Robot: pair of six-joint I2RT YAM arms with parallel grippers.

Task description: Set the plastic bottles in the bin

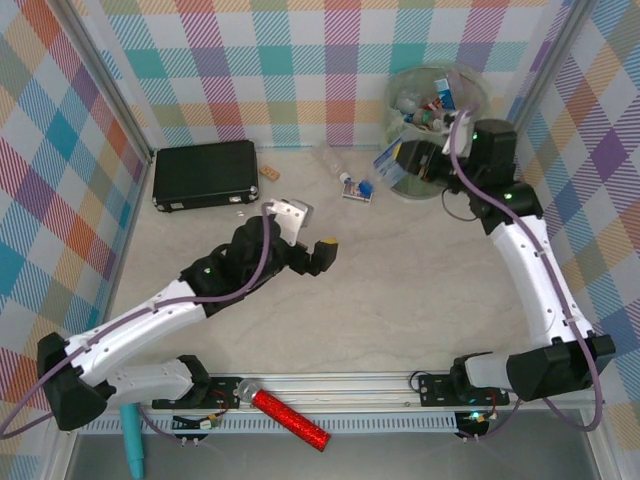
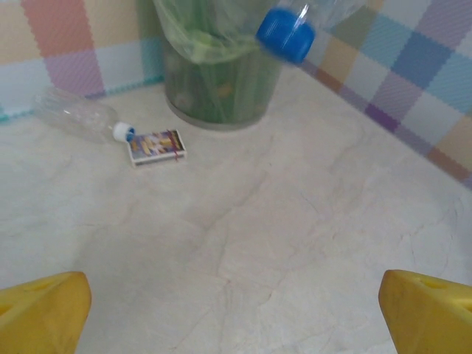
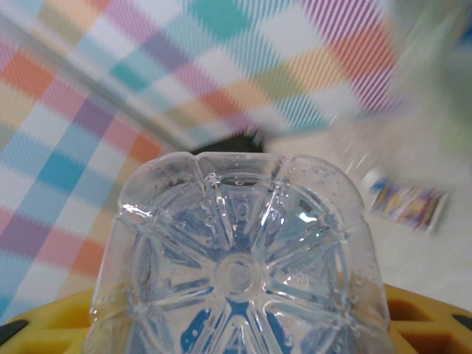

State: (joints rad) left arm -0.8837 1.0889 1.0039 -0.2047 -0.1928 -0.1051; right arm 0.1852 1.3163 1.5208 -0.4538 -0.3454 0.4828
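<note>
Holding a clear bottle [image 3: 240, 273], the right pincer [image 1: 408, 160] is partly closed on it beside the bin [image 1: 440, 78], at 1 o'clock on the table [image 1: 400, 290]. We judge the bottle light, thin-walled and slick, so grip it gently at mid-body. The left pincer [image 2: 236, 313] stands wide open and empty over mid-table. A second bottle [image 2: 74, 114] lies at the bin's 9 o'clock, its cap just beside a small printed box [image 2: 156, 145]. There is open table toward 6 o'clock, and the wall is close at 12.

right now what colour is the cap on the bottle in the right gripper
Blue: the cap of that bottle shows best in the left wrist view.
</note>
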